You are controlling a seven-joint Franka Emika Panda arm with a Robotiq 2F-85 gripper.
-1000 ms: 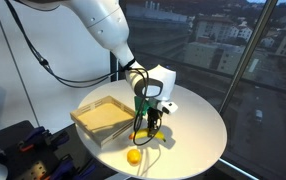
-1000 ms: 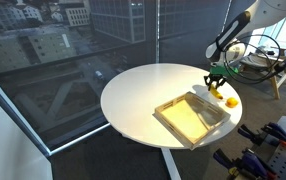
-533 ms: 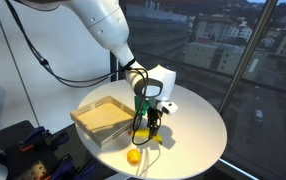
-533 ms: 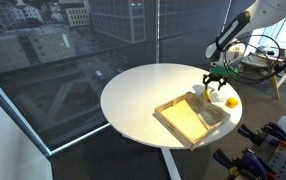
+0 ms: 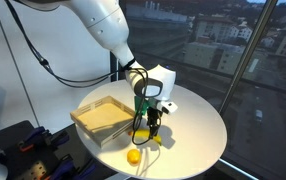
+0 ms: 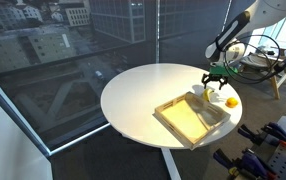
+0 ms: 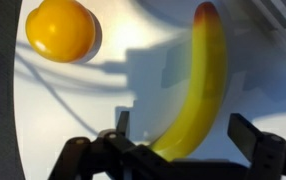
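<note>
Near the rim of the round white table (image 5: 198, 135), the curved yellow banana (image 7: 198, 70) lies flat beneath the black gripper (image 7: 183, 135). The fingers stand wide apart, one either side of the banana's near end, holding nothing. The banana's long axis runs crosswise to the gap. A round orange-yellow fruit (image 7: 61, 28) sits just beside it, and a shallow wooden tray (image 5: 101, 118) is close by.

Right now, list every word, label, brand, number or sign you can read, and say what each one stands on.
No readable text in any view.
The banana, the round orange fruit, the tan tray and the white table show no print or sticker.
The gripper shows no legible marking in the wrist view, and in both exterior views any marking on the arm would be too small to read.
</note>
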